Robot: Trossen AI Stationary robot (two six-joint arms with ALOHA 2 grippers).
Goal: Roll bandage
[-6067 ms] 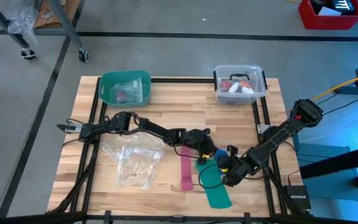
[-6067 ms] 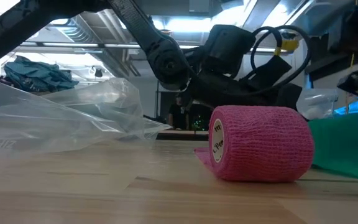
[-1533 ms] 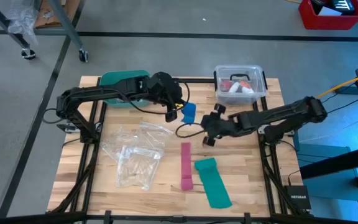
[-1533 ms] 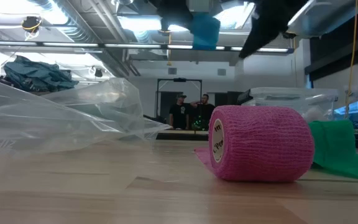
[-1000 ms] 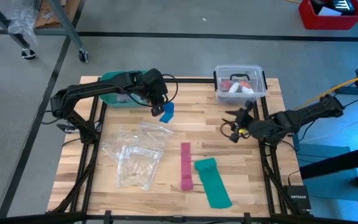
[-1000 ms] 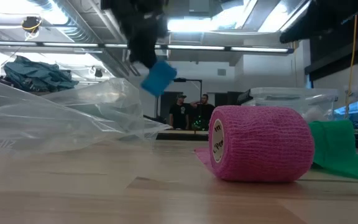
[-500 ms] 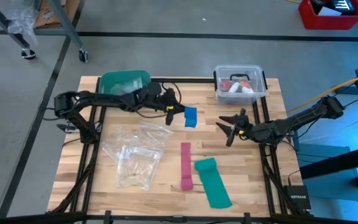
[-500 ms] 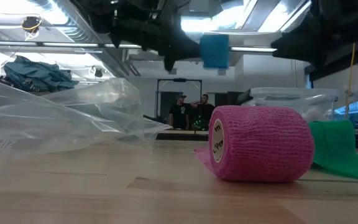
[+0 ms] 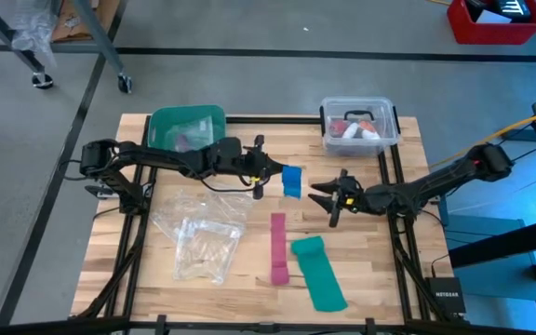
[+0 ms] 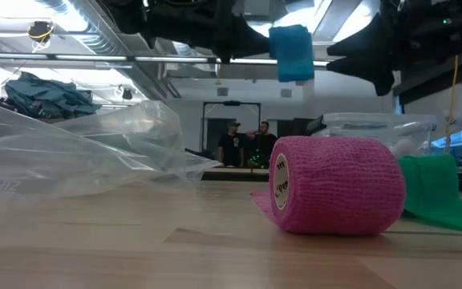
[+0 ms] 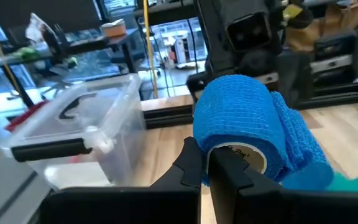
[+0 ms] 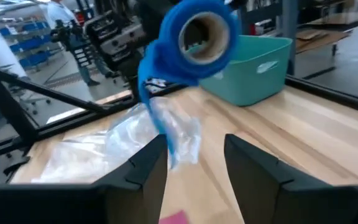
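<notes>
The bandage is a bright blue roll (image 9: 292, 180) held in the air over the table's middle; it also shows in the low view (image 10: 291, 52). A short loose tail (image 12: 151, 74) hangs off it. My left gripper (image 9: 266, 174) reaches in from the table's left and is shut on the roll. My right gripper (image 9: 326, 198) is open and empty a little to the roll's right, pointing at it. In the right wrist view (image 12: 194, 162) the roll's hollow core (image 12: 204, 34) faces that gripper. My left gripper pinches the roll's wall at the rim of the end that faces the left arm (image 11: 211, 149), between its two fingers (image 11: 190, 163). The fingers come level from the table's left, along the roll's axis. The roll is lifted clear of the table, its axis about level and its tail slack.
A pink strip (image 9: 278, 247) with its rolled end (image 10: 335, 185) and a wider teal-green strip (image 9: 319, 272) lie near the front. Clear plastic bags (image 9: 198, 233) lie front left. A teal bin (image 9: 187, 130) and a clear lidded box (image 9: 359, 124) stand at the far edge.
My left gripper has carried the blue roll from near the teal bin toward the table's right, still lifted clear. My right gripper has moved toward the table's left, closer to the roll.
</notes>
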